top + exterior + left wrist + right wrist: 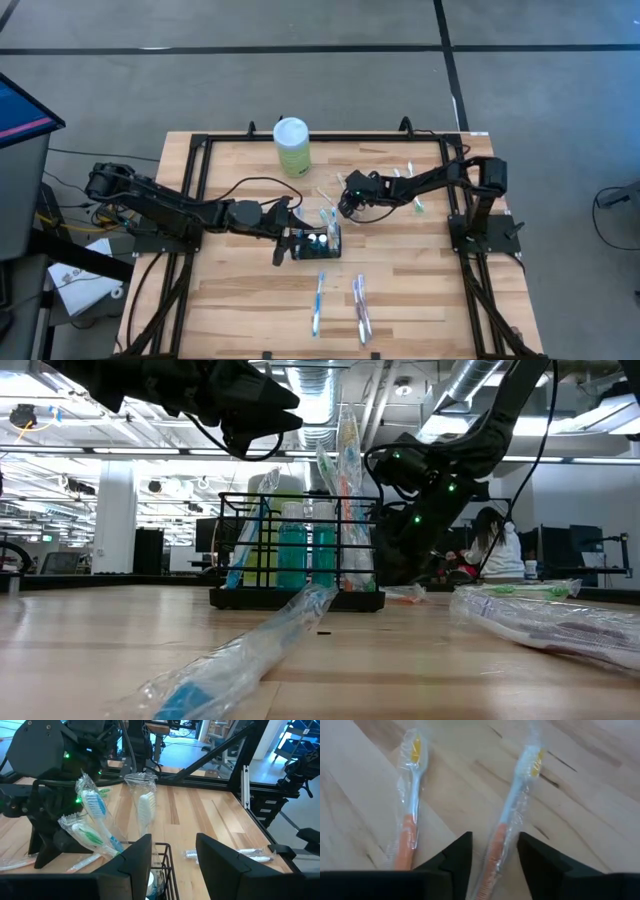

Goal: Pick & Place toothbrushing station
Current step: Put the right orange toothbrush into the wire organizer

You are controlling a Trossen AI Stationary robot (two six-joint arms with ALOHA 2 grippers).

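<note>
Lying loose near the counter's front edge, wrapped toothbrushes could be swept off by an arm. Further in, at mid-counter, the toothbrushing station stands upright with the left gripper spread at its left side, holding nothing; a shove could tip it. Behind it, the right gripper, parted, straddles an orange-handled toothbrush; the slick wrapper may slip.
</note>
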